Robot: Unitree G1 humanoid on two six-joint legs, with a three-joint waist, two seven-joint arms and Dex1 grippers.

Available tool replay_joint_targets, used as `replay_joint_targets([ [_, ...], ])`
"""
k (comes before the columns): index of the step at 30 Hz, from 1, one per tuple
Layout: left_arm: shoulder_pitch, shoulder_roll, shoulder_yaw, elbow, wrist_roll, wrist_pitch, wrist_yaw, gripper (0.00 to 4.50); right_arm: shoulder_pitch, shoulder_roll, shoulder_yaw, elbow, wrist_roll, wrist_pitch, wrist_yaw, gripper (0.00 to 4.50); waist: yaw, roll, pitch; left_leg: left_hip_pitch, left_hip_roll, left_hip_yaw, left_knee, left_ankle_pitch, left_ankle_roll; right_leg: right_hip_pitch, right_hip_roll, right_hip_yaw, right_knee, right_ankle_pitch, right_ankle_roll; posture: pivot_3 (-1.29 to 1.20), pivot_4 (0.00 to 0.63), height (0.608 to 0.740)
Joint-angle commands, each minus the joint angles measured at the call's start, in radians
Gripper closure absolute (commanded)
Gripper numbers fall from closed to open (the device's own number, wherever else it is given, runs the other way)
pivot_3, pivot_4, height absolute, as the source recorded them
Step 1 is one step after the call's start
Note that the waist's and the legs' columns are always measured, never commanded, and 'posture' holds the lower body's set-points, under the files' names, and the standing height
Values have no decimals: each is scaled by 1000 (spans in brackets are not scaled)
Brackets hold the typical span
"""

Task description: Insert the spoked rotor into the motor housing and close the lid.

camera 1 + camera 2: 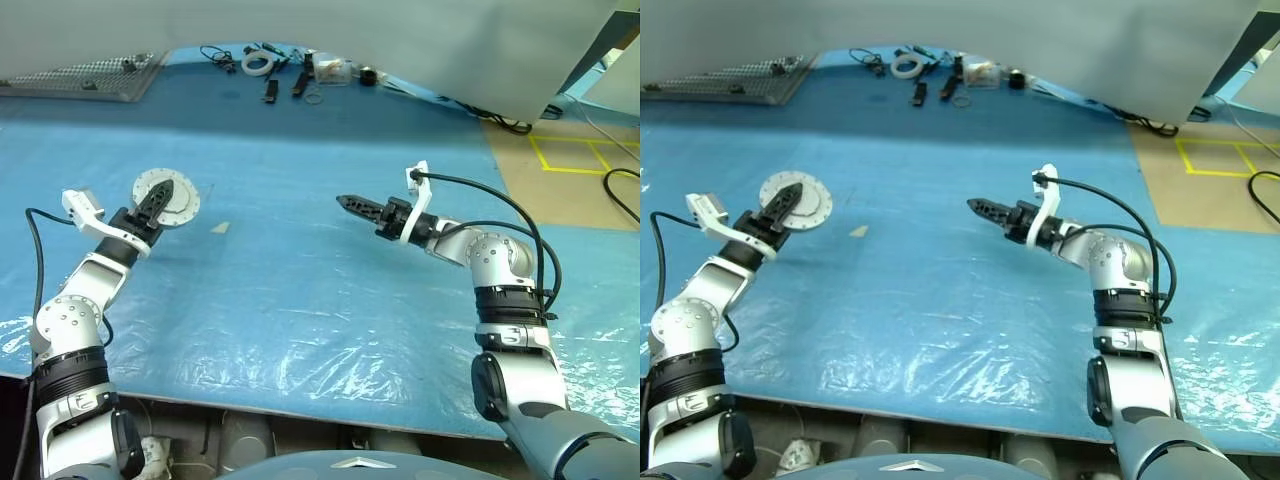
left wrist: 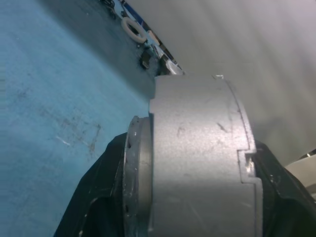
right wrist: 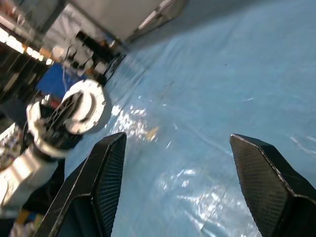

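Gripping a round silver-white disc assembly [image 1: 168,197], the left pincer [image 1: 160,199] has one black finger [image 1: 158,203] lying across the plain face toward the camera; the disc is held up above the blue plastic-covered table [image 1: 300,300], at the robot's left; left wrist view shows the disc's grey metal rim [image 2: 197,158] edge-on, clamped between the two black fingers, a darker band along one side of the rim; whether this is the lid alone or lid seated on the motor housing, I cannot tell; no copper windings visible from any angle.

Right pincer [image 1: 350,204] hangs over the middle of the table, well apart from the disc, pointing toward the robot's left; right wrist view shows its two black fingers [image 3: 103,177] spread wide with only blue sheet between them; empty and open; the same view catches the left pincer and its disc [image 3: 89,106] across the table.

Small pale scrap [image 1: 220,227] lies on the sheet between the two arms, nearer the left one.

Far edge of the table: a white tape roll [image 1: 257,64], dark small tools and cables [image 1: 290,75], a perforated metal plate [image 1: 85,76] at far left; yellow floor tape [image 1: 580,155] off to the right.
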Motion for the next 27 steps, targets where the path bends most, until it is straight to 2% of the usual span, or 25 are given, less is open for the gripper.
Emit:
replay_joint_targets([
  [1, -13, 60, -12, 12, 27, 14, -104, 2046, 23, -45, 88, -140, -19, -61, 119, 977, -1, -1, 0, 0, 0, 0, 0, 0, 0, 0, 0, 0, 0, 0, 0, 0, 150, 740],
  [4, -29, 104, -22, 86, 71, 23, -149, 2046, 42, -83, 157, -201, -56, -114, 184, 977, -4, -1, 0, 2, 0, 0, 0, 0, 0, 0, 0, 0, 1, 0, 0, 0, 150, 740],
  [6, -39, 133, -34, 141, 115, 14, -187, 2046, 56, -106, 222, -212, -132, -193, 208, 977, -5, -2, 0, 3, 0, 0, 0, 0, 0, 2, 0, 1, 1, 0, 0, 0, 150, 740],
  [10, -54, 158, -53, 187, 167, 12, -245, 2046, 57, -100, 252, -186, -182, -270, 230, 977, -4, -3, 0, 4, 0, 0, 0, 0, 0, 2, 0, 1, 1, 0, 0, 0, 150, 740],
  [19, -81, 144, -50, 204, 229, 6, -254, 2046, 27, -68, 235, -124, -193, -285, 225, 977, -4, -4, 0, 3, 0, 0, 0, 0, 0, 3, 0, 0, 2, 0, -1, 0, 150, 740],
  [27, -82, 158, -20, 315, 308, -49, -229, 2046, 30, -60, 233, -110, -208, -280, 190, 977, -5, -4, 0, 4, 0, 0, 0, 0, 0, 3, 0, 0, 2, 0, 0, 0, 150, 740],
])
